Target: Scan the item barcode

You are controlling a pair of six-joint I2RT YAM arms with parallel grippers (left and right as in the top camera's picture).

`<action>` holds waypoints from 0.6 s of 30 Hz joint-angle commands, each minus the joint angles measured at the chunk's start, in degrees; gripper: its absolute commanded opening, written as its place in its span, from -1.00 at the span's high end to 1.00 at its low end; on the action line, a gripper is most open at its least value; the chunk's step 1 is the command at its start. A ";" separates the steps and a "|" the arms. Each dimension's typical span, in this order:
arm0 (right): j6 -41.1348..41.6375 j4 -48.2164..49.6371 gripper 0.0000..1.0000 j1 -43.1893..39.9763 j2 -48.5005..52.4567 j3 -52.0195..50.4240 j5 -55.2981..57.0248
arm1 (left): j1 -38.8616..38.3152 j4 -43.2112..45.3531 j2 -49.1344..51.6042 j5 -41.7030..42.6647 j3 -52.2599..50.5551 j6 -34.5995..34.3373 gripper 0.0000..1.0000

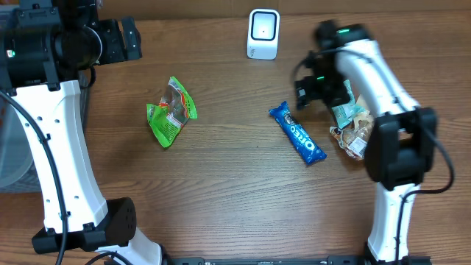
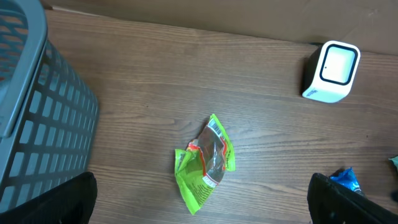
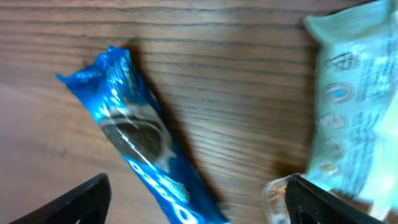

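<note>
The blue pack (image 1: pixel 297 133) reads "OREO" in white and lies flat mid-table, well below the white scanner (image 1: pixel 263 34). Print on the crumpled green packet (image 2: pixel 205 160) and on the pale packet (image 3: pixel 351 106) is too small or blurred to read. The right gripper (image 3: pixel 205 202) hangs over the Oreo pack, jaws spread wide, holding nothing. The left gripper (image 2: pixel 202 200) is also spread wide and empty, beside a grey basket (image 2: pixel 37 124).

Open tabletop (image 1: pixel 228 88): you pass freely between green packet (image 1: pixel 171 112) and Oreo pack (image 1: pixel 296 132). Obstacles: scanner (image 1: pixel 263 33) at far edge; basket (image 2: pixel 37 112) left; pale packets (image 1: pixel 352 121) crowding right.
</note>
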 commanded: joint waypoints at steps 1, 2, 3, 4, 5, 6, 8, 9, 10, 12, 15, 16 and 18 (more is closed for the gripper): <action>-20.65 -0.02 -0.75 -2.58 0.11 -3.39 -19.37 | -0.02 0.07 0.46 -0.17 0.17 -0.55 -1.00; -23.23 0.04 -0.75 -2.93 0.20 -4.83 -20.74 | -0.02 0.07 0.46 -0.17 0.17 -0.55 -1.00; -24.46 0.79 -0.74 -2.91 0.22 -6.32 -20.81 | -0.02 0.07 0.46 -0.17 0.17 -0.55 -1.00; -24.68 1.68 -0.74 -2.89 0.22 -7.54 -20.65 | -0.02 0.07 0.46 -0.17 0.17 -0.55 -0.99; -25.94 3.08 -0.73 -2.60 0.24 -9.49 -20.79 | -0.02 0.07 0.46 -0.17 0.17 -0.55 -1.00; -26.10 5.09 -0.70 -2.40 0.24 -11.41 -20.68 | -0.02 0.07 0.46 -0.17 0.17 -0.55 -1.00; -26.10 8.74 -0.68 -2.43 0.26 -14.14 -20.44 | -0.02 0.07 0.46 -0.17 0.17 -0.57 -1.00; -26.77 10.62 -0.65 -2.56 0.26 -15.63 -20.39 | -0.02 0.07 0.46 -0.17 0.17 -0.55 -1.00; -27.67 11.28 -0.63 -2.60 0.26 -16.37 -20.46 | -0.02 0.07 0.46 -0.17 0.17 -0.55 -1.00; -29.44 12.24 -0.53 -2.64 0.26 -17.64 -20.46 | -0.02 0.07 0.46 -0.17 0.17 -0.57 -0.99; -32.28 13.22 -0.34 -2.64 0.26 -19.32 -21.46 | -0.02 0.07 0.46 -0.17 0.17 -0.57 -0.99; -33.53 13.81 -0.29 -2.64 0.26 -20.46 -22.95 | -0.02 0.07 0.46 -0.17 0.17 -0.55 -1.00; -33.55 14.86 -0.21 -2.64 0.26 -21.92 -24.57 | -0.02 0.07 0.46 -0.17 0.17 -0.57 -1.00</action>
